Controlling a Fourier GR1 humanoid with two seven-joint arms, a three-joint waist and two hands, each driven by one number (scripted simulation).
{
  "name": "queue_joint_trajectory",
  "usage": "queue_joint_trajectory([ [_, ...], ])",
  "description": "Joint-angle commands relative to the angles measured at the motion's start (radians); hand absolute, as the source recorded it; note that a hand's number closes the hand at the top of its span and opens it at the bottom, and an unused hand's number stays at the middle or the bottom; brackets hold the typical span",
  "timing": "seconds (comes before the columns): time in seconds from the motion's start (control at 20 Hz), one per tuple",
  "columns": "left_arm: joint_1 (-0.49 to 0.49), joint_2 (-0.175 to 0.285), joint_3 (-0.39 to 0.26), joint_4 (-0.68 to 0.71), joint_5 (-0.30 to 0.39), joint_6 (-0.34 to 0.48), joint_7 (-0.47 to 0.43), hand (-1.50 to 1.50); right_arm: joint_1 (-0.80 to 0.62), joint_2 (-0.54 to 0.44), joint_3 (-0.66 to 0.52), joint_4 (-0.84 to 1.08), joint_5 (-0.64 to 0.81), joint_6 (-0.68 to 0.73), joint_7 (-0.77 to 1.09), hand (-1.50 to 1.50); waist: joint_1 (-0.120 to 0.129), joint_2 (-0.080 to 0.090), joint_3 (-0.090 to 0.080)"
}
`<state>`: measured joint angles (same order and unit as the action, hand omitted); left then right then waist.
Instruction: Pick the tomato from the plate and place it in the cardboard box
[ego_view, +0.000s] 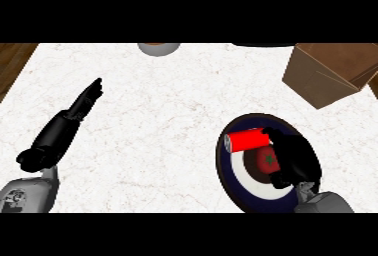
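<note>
– Left hand (63, 127) first: what is it doing?
– Lying over the counter (170, 130) at the left, fingers straight and released, holding nothing, well apart from everything else. A grey cup (157, 48) sits at the far edge, out of the way.
– And the tomato?
– On the plate (225, 170), right of centre. A red can (247, 140) lies on its side on the plate too, just beside the tomato (266, 160), on its far-left side.
– Has the right hand (299, 162) got it?
– It hangs over the tomato's right side and covers part of it. Whether it has closed on it, I cannot tell from this angle.
– So the step is the grasp. How to do it well?
– Take the tomato alone, I'd say. The can is so close that a wide grab may catch it or set it rolling. Come in from the right and near side, away from the can, settle round the tomato before lifting, then rise straight up clear of the rim.
– Then?
– Carry it up and right to the box (332, 70) at the far right corner, apart from the plate, and let go only once well inside its walls.
</note>
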<state>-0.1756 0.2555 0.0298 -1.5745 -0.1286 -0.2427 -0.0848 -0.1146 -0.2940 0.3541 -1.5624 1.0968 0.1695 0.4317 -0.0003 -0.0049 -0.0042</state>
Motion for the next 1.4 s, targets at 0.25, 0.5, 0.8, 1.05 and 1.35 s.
queue_joint_trajectory([
  [0.25,-0.115,-0.025,-0.039,0.037,-0.014,-0.015,0.022,0.00,-0.461,0.174,-0.029,0.349,-0.108,0.081,-0.181,1.50,0.088,0.034,0.006],
  [0.5,-0.115,-0.026,-0.016,0.101,-0.029,0.007,-0.010,0.00,-0.663,0.186,-0.092,0.591,-0.068,-0.120,-0.349,1.50,0.048,0.024,0.005],
  [0.8,-0.069,-0.021,0.001,0.056,-0.014,-0.003,0.004,0.00,-0.798,0.181,-0.112,0.612,-0.006,-0.183,-0.363,1.50,0.016,0.008,0.004],
  [1.05,-0.066,-0.047,-0.010,0.069,-0.031,0.021,-0.001,0.00,-0.891,0.183,-0.253,0.573,-0.031,-0.232,-0.197,1.50,0.008,0.008,0.004],
  [1.35,-0.048,-0.040,-0.009,0.000,-0.035,0.022,0.050,0.00,-0.883,0.105,-0.415,0.548,-0.078,-0.292,-0.081,1.50,0.004,0.005,0.005],
])
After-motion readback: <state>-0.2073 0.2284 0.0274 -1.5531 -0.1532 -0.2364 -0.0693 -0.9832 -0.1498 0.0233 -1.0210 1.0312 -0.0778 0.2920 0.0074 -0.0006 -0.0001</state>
